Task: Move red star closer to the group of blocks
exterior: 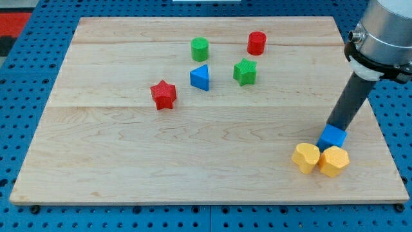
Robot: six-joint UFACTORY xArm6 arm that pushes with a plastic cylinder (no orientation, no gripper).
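The red star [163,95] lies left of the board's middle. To its right sit a blue triangular block [201,77], a green cylinder [200,49], a green star [245,71] and a red cylinder [257,42]. My tip [330,127] is far to the view's right, touching the top of a blue cube [332,137]. Just below the cube sit a yellow heart-like block [306,157] and a yellow hexagon [334,160].
The wooden board [129,167] lies on a blue pegboard table [19,96]. The arm's grey body [385,32] hangs over the board's upper right corner.
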